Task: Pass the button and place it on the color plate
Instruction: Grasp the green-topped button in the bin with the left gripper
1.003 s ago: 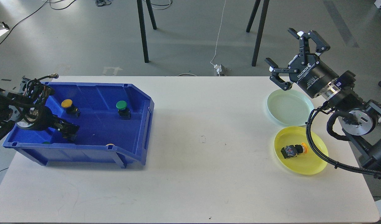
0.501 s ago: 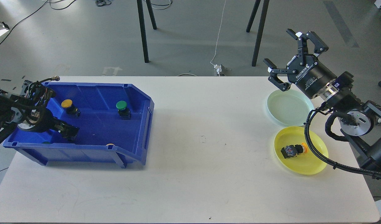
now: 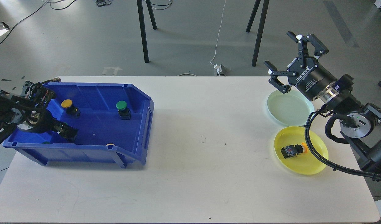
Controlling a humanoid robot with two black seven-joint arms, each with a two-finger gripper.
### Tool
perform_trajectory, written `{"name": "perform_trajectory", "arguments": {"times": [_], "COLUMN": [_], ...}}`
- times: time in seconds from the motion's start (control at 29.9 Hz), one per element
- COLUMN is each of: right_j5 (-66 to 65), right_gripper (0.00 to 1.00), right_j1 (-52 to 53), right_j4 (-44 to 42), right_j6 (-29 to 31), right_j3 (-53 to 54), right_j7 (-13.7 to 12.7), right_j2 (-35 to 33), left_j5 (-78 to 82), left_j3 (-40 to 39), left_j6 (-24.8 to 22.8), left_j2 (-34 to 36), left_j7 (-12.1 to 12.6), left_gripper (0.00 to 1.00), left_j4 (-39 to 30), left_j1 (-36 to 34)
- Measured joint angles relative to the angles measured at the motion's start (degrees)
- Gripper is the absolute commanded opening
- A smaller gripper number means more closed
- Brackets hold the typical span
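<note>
A blue bin [image 3: 140, 124] on the table's left holds a yellow-capped button [image 3: 67, 104] and a green-capped button [image 3: 122, 108]. Slivers of a green cap [image 3: 46, 142] and an orange cap [image 3: 109, 145] show behind its front wall. My left gripper [image 3: 68, 133] reaches low into the bin's left part, right of the green sliver; it is dark and its fingers cannot be told apart. My right gripper [image 3: 279, 49] is open and empty, raised above the far edge of a pale green plate [image 3: 290, 109]. A yellow plate [image 3: 311, 163] holds an orange-capped button [image 3: 292, 150] lying on its side.
The white table [image 3: 196, 161] spans the view. My right arm's cable [image 3: 314, 155] loops over the yellow plate's right side. Black stand legs [image 3: 144, 31] and floor cables lie beyond the table's far edge.
My left gripper has drawn slightly left and lower inside the bin. My right gripper has shifted slightly down, still open. The buttons have not moved.
</note>
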Motion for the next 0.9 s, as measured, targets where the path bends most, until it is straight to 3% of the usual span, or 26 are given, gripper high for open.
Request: {"name": "perform_trajectory", "arguments": {"times": [0.37,0.9], "right_j5": [0.0,-0.02], "right_gripper": [0.99,0.99], "right_j1": [-0.11,-0.19], "right_j4": [0.0,0.0], "right_j6": [0.0,0.0], "right_j3": [0.01,0.03], "right_j7": [0.01,0.01], "right_j2": [0.01,-0.26], "left_j5": [0.02,-0.04], "left_j3": [0.0,0.0], "left_j6": [0.0,0.0], "left_j2": [0.05,0.06], "left_j7": [0.0,0.0], "left_gripper": [0.87,0.85], "left_j4": [-0.06,-0.28], "left_j1": [0.0,0.11]}}
